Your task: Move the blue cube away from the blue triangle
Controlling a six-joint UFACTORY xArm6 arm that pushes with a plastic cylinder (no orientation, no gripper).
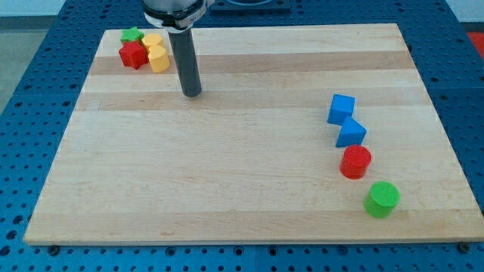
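The blue cube (341,109) lies at the view's right on the wooden board (227,166). The blue triangle (351,134) lies just below it, touching or nearly touching it. My tip (192,93) rests on the board in the upper left part, far to the left of both blue blocks. The rod rises straight up from it to the view's top.
A red cylinder (355,162) sits just below the blue triangle, and a green cylinder (383,199) lower right of that. At the top left corner a green star (133,35), a red block (133,54) and two yellow blocks (156,53) cluster together.
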